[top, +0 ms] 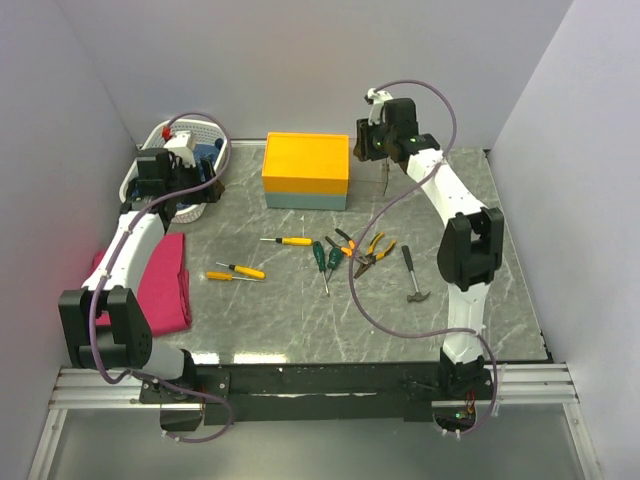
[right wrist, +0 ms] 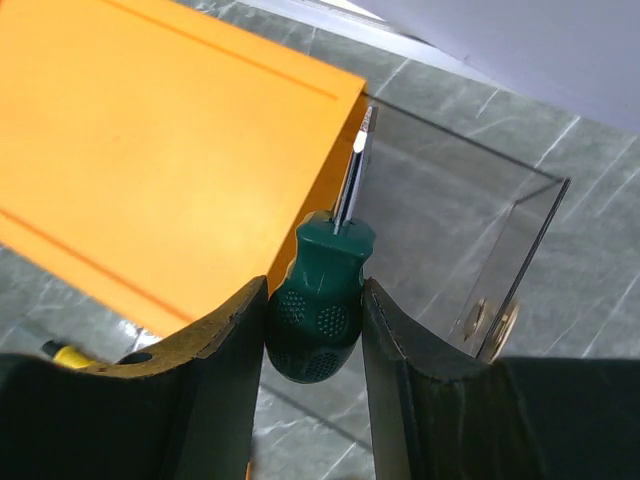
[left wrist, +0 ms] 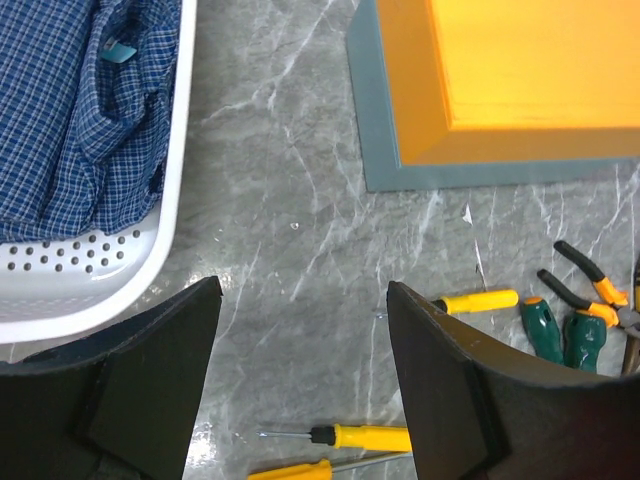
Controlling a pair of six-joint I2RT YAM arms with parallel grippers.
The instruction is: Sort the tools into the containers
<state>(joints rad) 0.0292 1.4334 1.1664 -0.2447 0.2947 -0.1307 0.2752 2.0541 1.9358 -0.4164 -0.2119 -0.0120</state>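
Right tool: closed partway on the handle of a green-handled screwdriver, which is held firmly between the pads.
Long axis: the shaft is directed away from the tool, with its tip over the edge of the yellow-topped box.
Key relation: the box lies beside and below the held screwdriver, at the end nearer the right arm; a clear-walled enclosure stands just beside that edge.
Left tool: held wide open and empty over bare tabletop, between the white basket and the box.
Unsorted tools: screwdrivers, pliers and hammer lie mid-tabletop, well apart from both containers.
Judged room: open above the box; no opening in its top can be made out.
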